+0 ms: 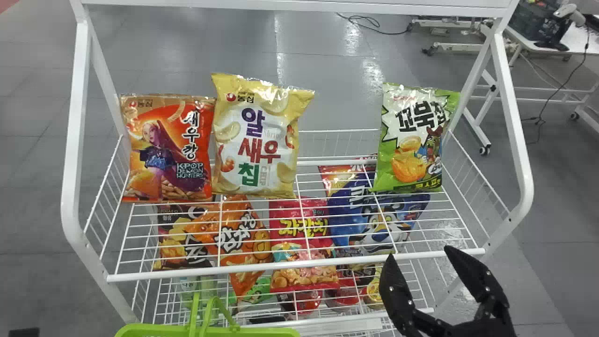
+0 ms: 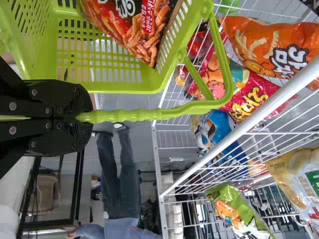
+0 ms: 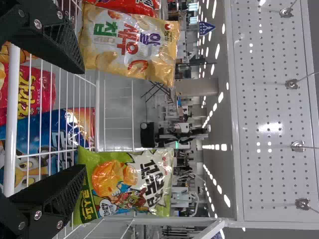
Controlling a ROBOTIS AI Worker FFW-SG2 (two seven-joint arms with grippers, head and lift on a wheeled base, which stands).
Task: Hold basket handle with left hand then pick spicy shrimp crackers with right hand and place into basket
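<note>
The left gripper (image 2: pixel 79 118) is clasping the basket handle (image 2: pixel 134 115); the right gripper (image 1: pixel 419 252), spread wide, is hovering near the shelf's (image 1: pixel 299 264) front-right corner.

A white wire rack (image 1: pixel 299 265) is filling the middle of the head view. Along its upper shelf, an orange-red snack bag (image 1: pixel 168 150) is standing at centre left, just beside a yellow-and-white bag (image 1: pixel 262 135), while a green bag (image 1: pixel 414 140) is standing well apart at centre right. Below, through the wires, dark (image 1: pixel 180 238), orange (image 1: pixel 241 234), pink-red (image 1: pixel 304 243) and blue (image 1: pixel 348 224) bags are showing side by side, lower left to lower centre.
</note>
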